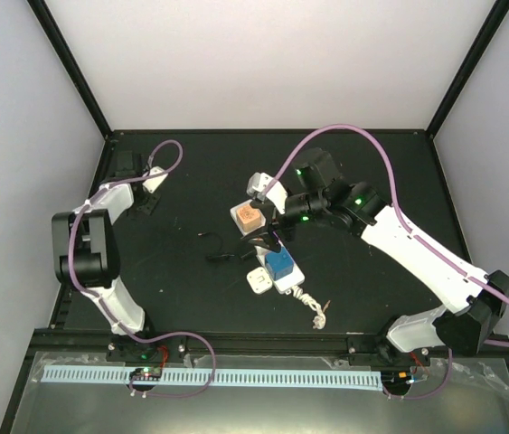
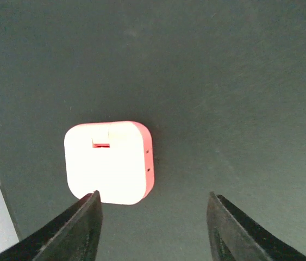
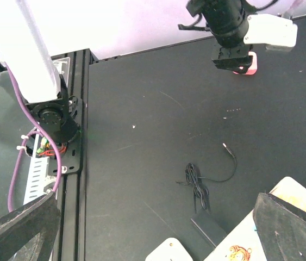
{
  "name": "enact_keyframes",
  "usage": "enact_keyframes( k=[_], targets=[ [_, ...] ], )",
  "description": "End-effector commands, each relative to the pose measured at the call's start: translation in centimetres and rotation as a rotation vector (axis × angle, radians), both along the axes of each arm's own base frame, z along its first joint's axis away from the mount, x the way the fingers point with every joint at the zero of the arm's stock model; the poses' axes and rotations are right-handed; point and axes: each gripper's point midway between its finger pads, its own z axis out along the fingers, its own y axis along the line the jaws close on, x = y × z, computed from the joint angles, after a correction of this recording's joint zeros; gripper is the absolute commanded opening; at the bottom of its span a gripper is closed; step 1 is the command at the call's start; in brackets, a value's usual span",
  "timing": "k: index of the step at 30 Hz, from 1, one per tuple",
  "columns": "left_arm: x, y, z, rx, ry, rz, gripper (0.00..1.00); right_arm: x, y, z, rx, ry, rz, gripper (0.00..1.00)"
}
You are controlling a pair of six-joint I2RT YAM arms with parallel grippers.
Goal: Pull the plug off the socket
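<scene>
The socket (image 1: 281, 268) is a long white power strip with coloured cubes on it, lying mid-table. In the right wrist view its white edge (image 3: 297, 204) shows at the lower right. The black plug (image 3: 212, 228) rests against that edge, its thin black cable (image 3: 199, 185) coiled beside it. I cannot tell whether the plug is seated. My right gripper (image 1: 268, 237) hovers over the strip, open wide (image 3: 155, 217) and holding nothing. My left gripper (image 1: 150, 185) is far away at the back left, open (image 2: 153, 204), with nothing between its fingers.
A small white cube adapter with pink sides (image 2: 108, 162) lies on the table just ahead of the left fingers, and one fingertip overlaps its corner. Another white cube (image 1: 259, 282) sits beside the strip. The strip's bundled white cord (image 1: 313, 307) lies toward the near edge.
</scene>
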Motion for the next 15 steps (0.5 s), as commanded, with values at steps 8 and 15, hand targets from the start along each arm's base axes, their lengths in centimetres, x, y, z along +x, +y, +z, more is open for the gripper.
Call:
enact_keyframes(
  k=[8,15],
  targets=[
    [-2.2,-7.5,9.7,-0.307,-0.135,-0.182,0.66,2.8,-2.6,0.5,0.1,0.122,-0.085,1.0],
    [-6.5,-15.2,13.0,-0.41,-0.188,-0.441,0.68,6.9,-5.3,-4.9,-0.003,0.253,-0.237,0.97]
  ],
)
